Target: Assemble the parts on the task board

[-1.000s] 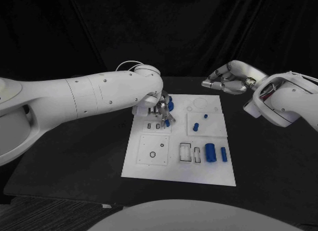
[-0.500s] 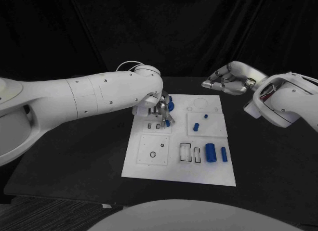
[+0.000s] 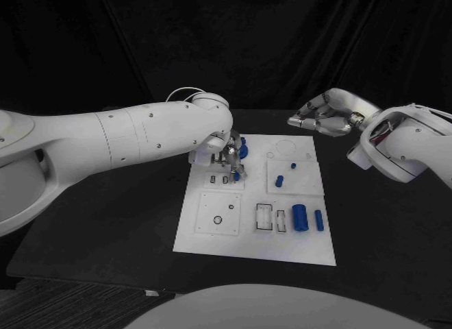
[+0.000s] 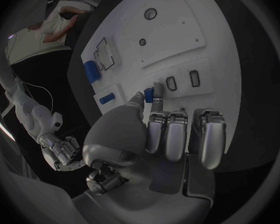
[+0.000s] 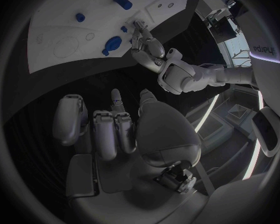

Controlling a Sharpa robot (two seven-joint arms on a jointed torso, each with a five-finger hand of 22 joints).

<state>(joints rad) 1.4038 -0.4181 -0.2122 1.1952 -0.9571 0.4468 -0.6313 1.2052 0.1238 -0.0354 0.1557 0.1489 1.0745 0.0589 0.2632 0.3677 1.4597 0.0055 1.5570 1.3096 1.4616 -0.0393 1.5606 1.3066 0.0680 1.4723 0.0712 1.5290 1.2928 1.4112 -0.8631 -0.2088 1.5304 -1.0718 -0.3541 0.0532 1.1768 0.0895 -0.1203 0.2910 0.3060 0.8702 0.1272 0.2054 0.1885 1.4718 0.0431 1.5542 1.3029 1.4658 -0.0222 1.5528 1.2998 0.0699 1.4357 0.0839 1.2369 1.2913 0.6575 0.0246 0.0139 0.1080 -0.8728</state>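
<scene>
My left hand (image 3: pixel 229 159) pinches a small blue part (image 4: pixel 149 95) between its fingers (image 4: pixel 156 129), over the slots near the far left corner of the task board (image 3: pixel 248 240). Over the last second it has barely shifted, so I judge insertion unfinished. My right hand (image 3: pixel 324 114) stays curled on nothing beyond the board's far right corner.

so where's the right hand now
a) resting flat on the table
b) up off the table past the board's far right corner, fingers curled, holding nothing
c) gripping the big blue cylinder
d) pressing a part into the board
b: the right hand hangs beyond the board with its fingers curled on nothing, while the left hand pinches a small blue part over the board.
</scene>
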